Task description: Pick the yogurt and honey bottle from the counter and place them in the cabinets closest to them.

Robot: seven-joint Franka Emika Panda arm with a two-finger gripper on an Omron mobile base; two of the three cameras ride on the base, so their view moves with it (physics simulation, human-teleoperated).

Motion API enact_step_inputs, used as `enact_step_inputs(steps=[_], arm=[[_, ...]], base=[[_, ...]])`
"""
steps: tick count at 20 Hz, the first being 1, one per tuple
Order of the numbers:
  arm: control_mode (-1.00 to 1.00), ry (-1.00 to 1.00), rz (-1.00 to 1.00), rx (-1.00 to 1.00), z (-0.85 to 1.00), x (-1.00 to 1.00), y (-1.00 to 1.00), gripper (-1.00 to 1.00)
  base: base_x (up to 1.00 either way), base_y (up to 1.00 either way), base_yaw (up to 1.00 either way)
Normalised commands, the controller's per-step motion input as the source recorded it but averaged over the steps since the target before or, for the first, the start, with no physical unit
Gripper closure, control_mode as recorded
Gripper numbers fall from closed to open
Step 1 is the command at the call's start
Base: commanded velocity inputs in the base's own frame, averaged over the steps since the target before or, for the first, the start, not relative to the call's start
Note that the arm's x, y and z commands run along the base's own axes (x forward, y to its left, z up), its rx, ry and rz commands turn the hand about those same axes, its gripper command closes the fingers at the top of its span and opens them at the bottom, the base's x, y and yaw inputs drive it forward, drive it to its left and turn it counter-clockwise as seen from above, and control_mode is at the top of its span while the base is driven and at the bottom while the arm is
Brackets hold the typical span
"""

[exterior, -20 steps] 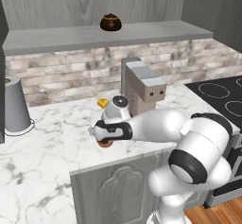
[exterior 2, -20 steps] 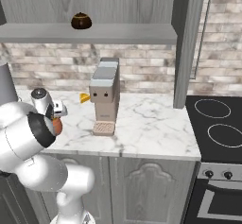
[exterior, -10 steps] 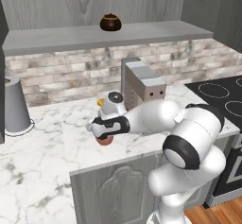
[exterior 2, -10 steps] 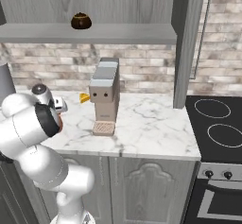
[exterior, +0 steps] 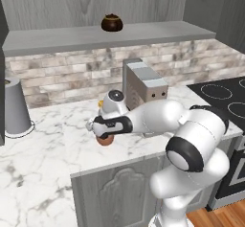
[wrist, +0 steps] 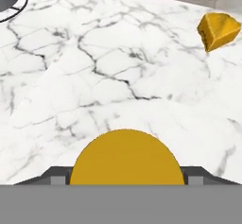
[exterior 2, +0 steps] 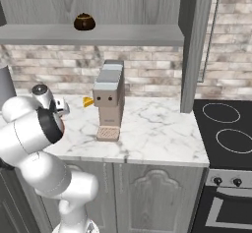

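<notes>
Gripper (exterior: pixel 104 136) low over the counter (exterior: pixel 52 144), centre-left of the left base view, jaws down around the honey bottle (exterior: pixel 105 140). In the hand view the bottle (wrist: pixel 126 158) sits bottom centre, a dark finger tip (wrist: pixel 57 176) hard against each side, so the claw looks closed on it, bottle base just off the marble. Step in hand, my read: grasp of the honey bottle, first of two picks. Next move calls for a further straight lift above the counter, then a rise to the cabinet shelf (exterior: pixel 143 32) above. Yellow wedge (wrist: pixel 218 30) upper right of the hand view, well apart from the bottle. Coffee machine (exterior: pixel 143 88) just right of the arm, near the back wall. Grey paper towel roll far left. Brown pot (exterior: pixel 112 23) top centre on the shelf. Yogurt not spotted. No brand, label or writing readable anywhere.
</notes>
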Motion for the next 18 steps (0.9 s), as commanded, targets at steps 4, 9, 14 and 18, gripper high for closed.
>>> enact_step_inputs(steps=[4,9,14,18], arm=[[-1.0,-0.01,-0.01,0.02,0.4,-0.05,0.0,1.0],[-1.0,-0.01,-0.03,0.0,0.53,-0.12,0.0,1.0],[-1.0,0.0,-0.04,0.0,0.62,-0.17,0.0,1.0],[-1.0,0.0,-0.06,0.0,0.63,-0.17,0.0,1.0]], base=[[0.0,0.0,0.0],[0.0,0.0,0.0],[0.0,0.0,0.0],[0.0,0.0,0.0]])
